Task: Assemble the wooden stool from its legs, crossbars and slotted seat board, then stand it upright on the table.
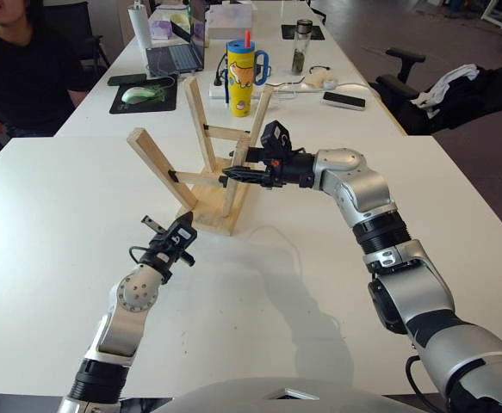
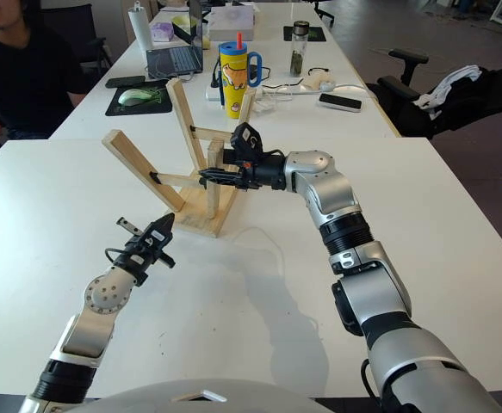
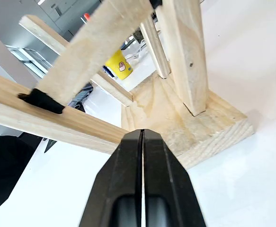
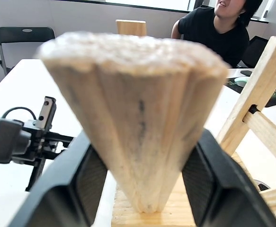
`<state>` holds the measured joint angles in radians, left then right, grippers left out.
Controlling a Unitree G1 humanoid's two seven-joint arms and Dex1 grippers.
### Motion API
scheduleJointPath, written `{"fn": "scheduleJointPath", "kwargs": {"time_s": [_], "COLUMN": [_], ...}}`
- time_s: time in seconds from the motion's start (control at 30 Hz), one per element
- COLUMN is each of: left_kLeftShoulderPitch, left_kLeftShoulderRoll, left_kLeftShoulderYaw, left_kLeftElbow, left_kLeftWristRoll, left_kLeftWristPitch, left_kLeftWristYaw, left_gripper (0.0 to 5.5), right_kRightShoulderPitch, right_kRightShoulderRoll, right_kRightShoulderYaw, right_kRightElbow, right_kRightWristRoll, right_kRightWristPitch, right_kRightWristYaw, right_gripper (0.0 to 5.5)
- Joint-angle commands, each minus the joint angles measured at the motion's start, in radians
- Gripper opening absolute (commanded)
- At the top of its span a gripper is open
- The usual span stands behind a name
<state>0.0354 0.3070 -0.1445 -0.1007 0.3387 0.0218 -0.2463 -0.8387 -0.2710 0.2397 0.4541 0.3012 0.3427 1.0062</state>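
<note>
The stool (image 1: 207,172) is sitting upside down on the white surface (image 1: 61,215), its seat board (image 1: 219,220) lying flat and its legs pointing up and splaying outward, with crossbars (image 1: 226,133) joining them. The right hand (image 1: 236,175) is grasping one leg (image 1: 255,116) about midway up, a finger pressing on each side. The left hand (image 1: 180,237) is hovering clenched near the board's corner, apart from it. A yellow cup (image 1: 242,82) bearing a cartoon picture is standing behind.
</note>
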Motion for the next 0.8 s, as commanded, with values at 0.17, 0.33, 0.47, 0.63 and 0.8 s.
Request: {"fn": "scheduleJointPath", "kwargs": {"time_s": [0.17, 0.33, 0.47, 0.63, 0.8], "left_kLeftShoulderPitch": [-0.152, -0.219, -0.219, -0.189, -0.164], "left_kLeftShoulderRoll": [-0.086, -0.082, -0.075, -0.076, -0.077], "left_kLeftShoulderYaw": [0.019, 0.002, -0.036, -0.073, -0.096], "left_kLeftElbow": [0.192, 0.409, 0.494, 0.481, 0.483], "left_kLeftWristRoll": [-0.056, -0.05, -0.047, -0.055, -0.065], "left_kLeftWristPitch": [0.061, 0.118, 0.146, 0.178, 0.197], "left_kLeftWristYaw": [0.058, 0.058, 0.024, -0.014, -0.03], "left_gripper": [0.0, 0.0, 0.0, 0.0, 0.0], "right_kRightShoulderPitch": [0.091, 0.082, 0.082, 0.089, 0.0], "right_kRightShoulderRoll": [0.023, 0.033, 0.034, 0.037, 0.089], "right_kRightShoulderYaw": [0.079, 0.085, 0.088, 0.098, 0.062], "right_kRightElbow": [0.099, 0.115, 0.104, 0.033, 0.187], "right_kRightWristRoll": [-0.058, -0.063, -0.061, -0.031, -0.077], "right_kRightWristPitch": [0.063, 0.048, 0.031, 0.055, -0.012], "right_kRightWristYaw": [0.045, 0.052, 0.069, 0.103, 0.014], "right_gripper": [2.07, 2.07, 2.07, 2.07, 2.07]}}
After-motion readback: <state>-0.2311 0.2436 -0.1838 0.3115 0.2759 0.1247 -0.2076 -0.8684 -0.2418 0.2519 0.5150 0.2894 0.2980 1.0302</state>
